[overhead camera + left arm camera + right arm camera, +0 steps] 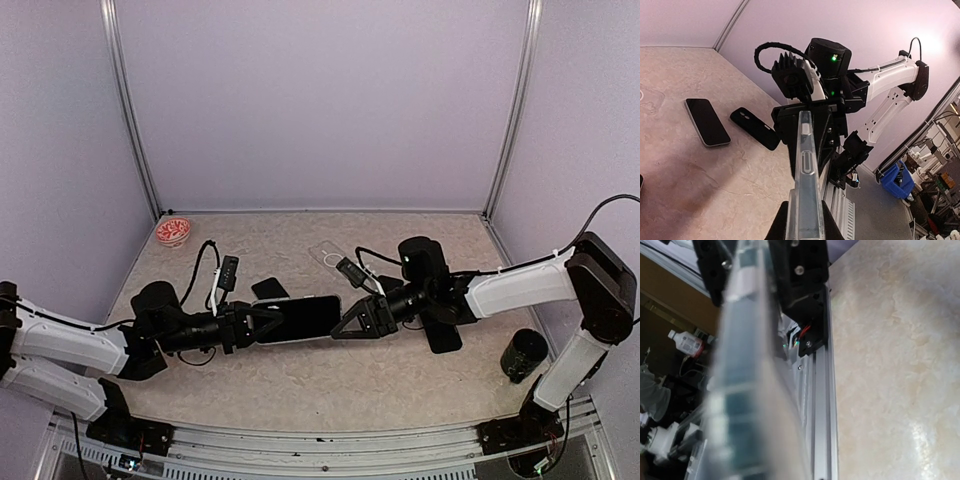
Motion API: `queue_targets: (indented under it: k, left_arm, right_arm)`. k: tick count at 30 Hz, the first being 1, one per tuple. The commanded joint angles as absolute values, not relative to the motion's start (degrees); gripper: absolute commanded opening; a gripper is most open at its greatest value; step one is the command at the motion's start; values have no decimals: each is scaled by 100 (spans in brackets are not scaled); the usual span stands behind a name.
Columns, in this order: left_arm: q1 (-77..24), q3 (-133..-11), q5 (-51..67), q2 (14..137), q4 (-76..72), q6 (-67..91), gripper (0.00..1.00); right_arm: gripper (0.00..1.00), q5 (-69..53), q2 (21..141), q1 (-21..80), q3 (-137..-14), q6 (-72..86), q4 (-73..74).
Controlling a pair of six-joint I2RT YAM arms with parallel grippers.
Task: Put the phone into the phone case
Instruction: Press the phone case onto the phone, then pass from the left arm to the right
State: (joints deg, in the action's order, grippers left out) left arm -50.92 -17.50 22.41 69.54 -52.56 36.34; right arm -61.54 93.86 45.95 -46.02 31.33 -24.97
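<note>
The phone (pixel 300 318), dark-screened and with a clear phone case (pixel 807 170) around its edge, hangs level above the table between both arms. My left gripper (pixel 262 325) is shut on its left end; in the left wrist view the black fingers (pixel 777 227) press both sides of the clear rim. My right gripper (pixel 345 322) is opening at the right end, its black body (pixel 810 117) straddling the far tip. The right wrist view shows the blurred clear edge (pixel 740 365) close up, with that gripper's own fingers hidden.
A second phone (pixel 707 122) and a black case (pixel 755 128) lie on the table. An empty clear case (pixel 325 255) lies at the back. A red bowl (pixel 173 232) sits far left and a dark cup (pixel 522 355) at the right. The aluminium front rail (pixel 820 415) is close.
</note>
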Motion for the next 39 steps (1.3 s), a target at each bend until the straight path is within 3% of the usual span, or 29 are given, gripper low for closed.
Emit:
queue_targets:
  k: [1, 7, 12, 14, 19, 26, 39]
  left_arm:
    - [-5142, -1941, 2304, 6817, -5162, 3150, 0]
    - [-5138, -2044, 2400, 6791, -4870, 3148, 0]
    - [-5133, -2134, 2390, 6809, -4585, 3211, 0]
    - [-5133, -2150, 2440, 6845, -4537, 3245, 0]
    - [-5124, -2316, 2672, 7028, -4355, 3320, 0]
    - [-5124, -2701, 3143, 7247, -3747, 3053, 0]
    - [-5271, -3284, 3435, 7381, -2402, 2232, 0]
  right_arm:
    - [33, -5748, 9275, 4644, -4959, 2734, -1655]
    - [55, -4883, 8779, 4649, -4924, 1747, -869]
    - [92, -4079, 8223, 4683, -4652, 1127, -703]
    - [99, -3801, 8036, 4725, -4537, 916, -682]
    - [100, -3145, 7770, 4878, -4428, 428, -529]
    - [99, -3197, 7726, 4913, -4617, 60, -43]
    - [77, -4361, 8370, 5045, -5099, -214, 664]
